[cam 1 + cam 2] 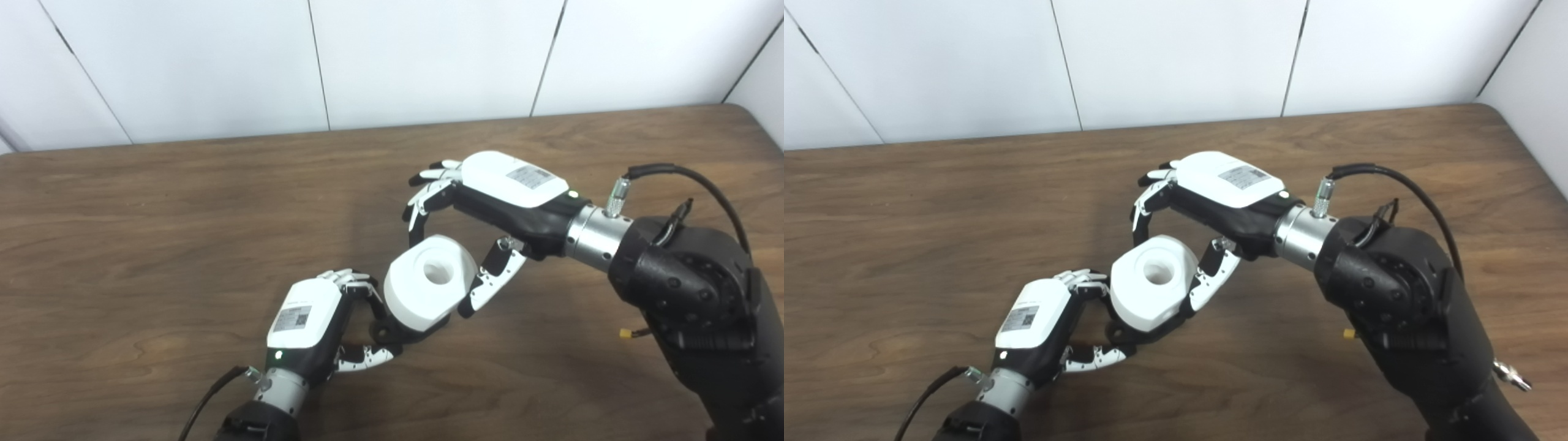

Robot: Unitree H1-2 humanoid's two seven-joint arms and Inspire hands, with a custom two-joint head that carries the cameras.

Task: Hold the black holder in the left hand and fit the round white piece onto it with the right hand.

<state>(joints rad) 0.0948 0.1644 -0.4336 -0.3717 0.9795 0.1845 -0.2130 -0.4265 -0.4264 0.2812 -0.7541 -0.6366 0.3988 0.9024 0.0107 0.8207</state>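
Note:
The round white piece [430, 282] has a hole in its top face and sits tilted on the black holder [392, 334], of which only a small part shows beneath it. My left hand [309, 324] is low on the table, shut on the black holder from the left. From the upper right, my right hand [490, 196] reaches over the white piece. Its thumb lies against the piece's right side and its curled fingers [1142, 214] meet the upper left edge. Where the piece and the holder join is hidden.
The brown wooden table [153, 245] spreads around both hands, with a white panelled wall behind its far edge. A black cable [680, 174] loops over my right wrist. No other objects lie on the table.

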